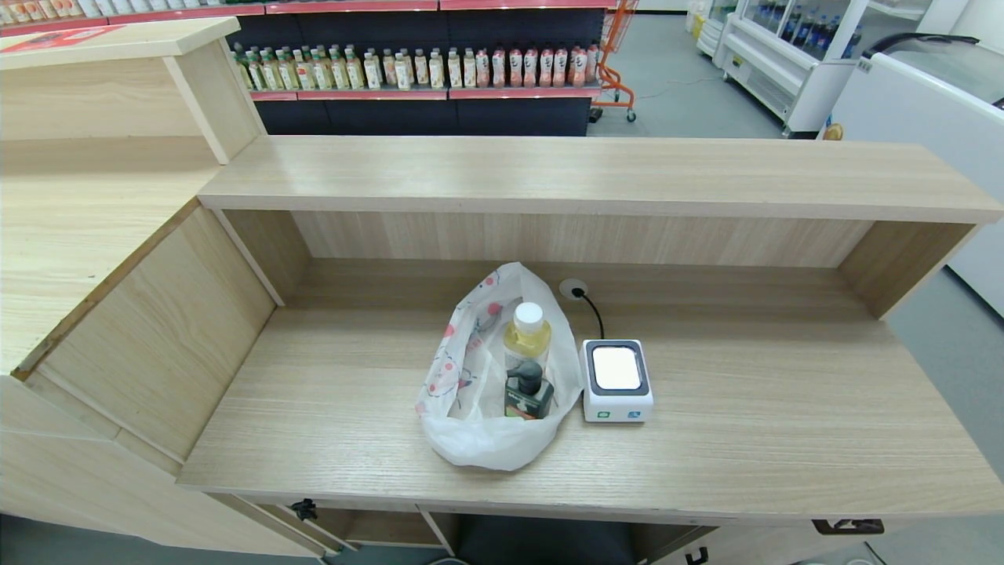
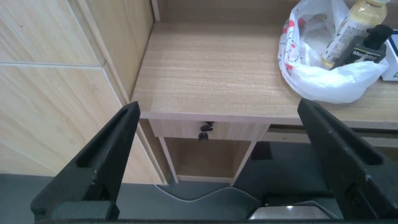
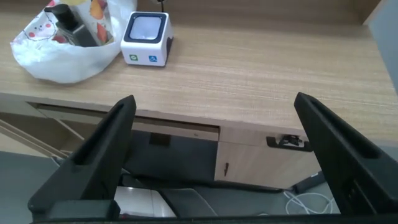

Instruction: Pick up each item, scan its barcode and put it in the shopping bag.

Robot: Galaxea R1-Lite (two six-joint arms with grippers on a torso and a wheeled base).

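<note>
Your left pincer (image 2: 217, 109) and right pincer (image 3: 214, 102) are spread, empty. The yellow drink bottle (image 1: 527, 333) and dark pump bottle (image 1: 527, 392) stand in the thin white shopping bag (image 1: 463, 369); bumping it may topple them.

Wooden counter (image 1: 706, 408), drink shelves (image 1: 423, 71) behind.

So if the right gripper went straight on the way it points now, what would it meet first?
Probably the front edge of the counter, well aside from the scanner and shopping bag. The right gripper has its jaws open; depth is unclear, so it might pass underneath.
</note>
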